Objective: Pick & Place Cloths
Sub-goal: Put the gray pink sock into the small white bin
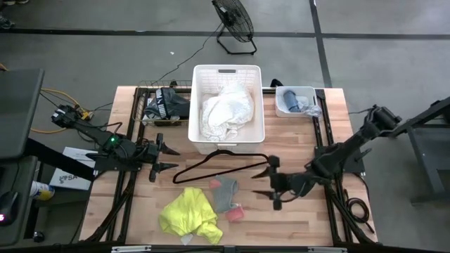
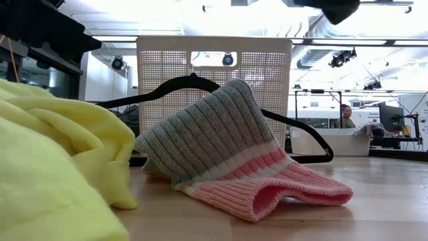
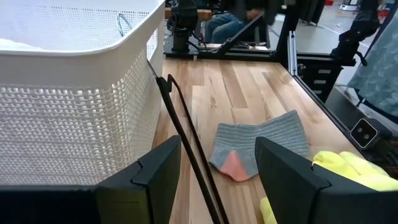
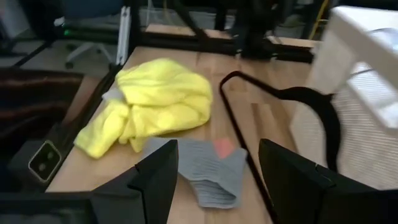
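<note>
yellow cloth (image 1: 190, 216), grey-pink ribbed cloth (image 1: 226, 197), white basket (image 1: 200, 105)

Yellow cloth (image 2: 53, 161) cropped at edge

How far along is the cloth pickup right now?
Done: the white cloth lies in the basket. In hand: nothing; the left gripper and right gripper are open and empty, flanking the hanger. Left: the yellow cloth and the grey-pink piece on the table.
</note>
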Controlling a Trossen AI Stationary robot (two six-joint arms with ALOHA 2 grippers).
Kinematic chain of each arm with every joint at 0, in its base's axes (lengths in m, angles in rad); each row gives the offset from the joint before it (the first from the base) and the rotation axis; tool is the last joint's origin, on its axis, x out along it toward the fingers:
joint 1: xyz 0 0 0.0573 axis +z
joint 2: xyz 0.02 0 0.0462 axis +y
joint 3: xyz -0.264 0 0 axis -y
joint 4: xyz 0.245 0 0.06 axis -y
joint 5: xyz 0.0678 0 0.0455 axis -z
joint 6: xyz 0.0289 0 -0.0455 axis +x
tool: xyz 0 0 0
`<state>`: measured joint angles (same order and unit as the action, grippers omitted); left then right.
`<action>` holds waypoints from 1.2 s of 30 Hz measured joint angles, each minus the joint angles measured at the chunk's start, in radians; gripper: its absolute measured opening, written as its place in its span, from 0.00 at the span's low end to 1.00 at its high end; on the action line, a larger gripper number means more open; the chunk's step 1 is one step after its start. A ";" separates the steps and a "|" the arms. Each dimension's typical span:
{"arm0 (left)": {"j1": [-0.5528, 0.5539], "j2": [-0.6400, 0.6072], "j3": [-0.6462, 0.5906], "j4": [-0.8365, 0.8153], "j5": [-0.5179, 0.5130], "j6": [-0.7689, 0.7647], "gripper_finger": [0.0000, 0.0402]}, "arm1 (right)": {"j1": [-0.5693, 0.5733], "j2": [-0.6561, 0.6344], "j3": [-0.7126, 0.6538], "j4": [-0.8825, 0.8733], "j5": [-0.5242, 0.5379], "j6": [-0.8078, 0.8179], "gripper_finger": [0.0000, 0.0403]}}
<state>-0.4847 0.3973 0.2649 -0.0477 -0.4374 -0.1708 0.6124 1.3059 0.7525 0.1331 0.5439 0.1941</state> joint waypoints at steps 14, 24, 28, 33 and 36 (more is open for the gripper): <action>0.000 0.000 0.000 0.000 0.000 -0.018 0.50 | -0.020 0.311 0.005 0.381 -0.211 -0.181 0.53; 0.000 0.000 0.000 0.002 0.000 -0.022 0.50 | -0.044 0.478 0.170 0.258 -0.318 -0.328 0.53; 0.000 0.000 0.000 0.002 0.000 -0.026 0.50 | -0.055 0.501 0.205 0.210 -0.314 -0.379 0.53; 0.000 0.000 0.000 -0.001 0.000 -0.037 0.50 | -0.073 0.501 0.206 0.192 -0.317 -0.391 0.53; 0.000 0.000 0.000 -0.005 0.000 -0.037 0.50 | -0.086 0.501 0.206 0.185 -0.363 -0.406 0.53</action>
<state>-0.4847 0.3969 0.2649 -0.0528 -0.4374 -0.2081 0.5261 1.8069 0.9581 0.3179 0.1808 -0.2120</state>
